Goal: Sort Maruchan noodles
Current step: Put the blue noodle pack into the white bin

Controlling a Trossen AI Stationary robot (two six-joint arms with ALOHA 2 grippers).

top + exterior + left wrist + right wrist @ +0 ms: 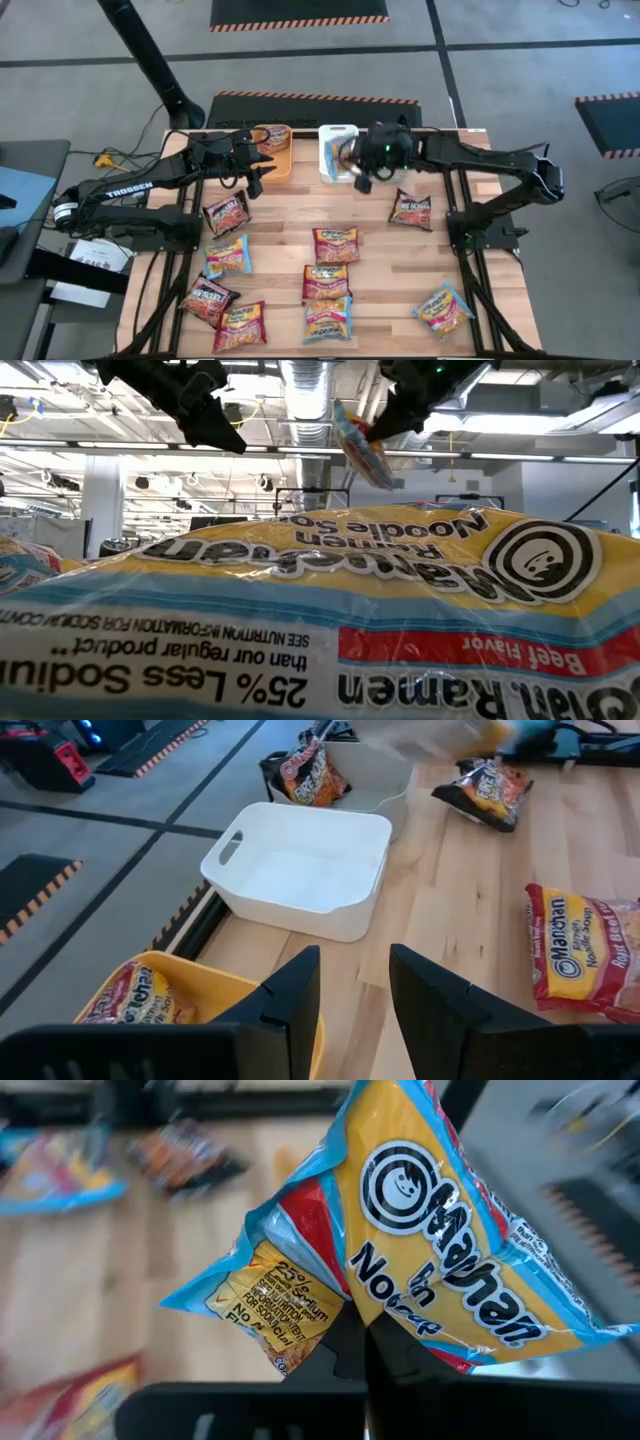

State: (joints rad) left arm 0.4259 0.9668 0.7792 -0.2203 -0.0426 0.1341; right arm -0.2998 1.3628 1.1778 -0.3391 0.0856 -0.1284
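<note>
A crinkly light blue and yellow Maruchan packet with a red band is pinched by its edge in the closed right gripper and is held aloft, dangling over the white bin at the far edge. The left gripper, parted and empty, is seen beside the orange bin.

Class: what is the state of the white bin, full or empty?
Empty: the left wrist view shows the white bin with a bare floor, no packet inside.
</note>
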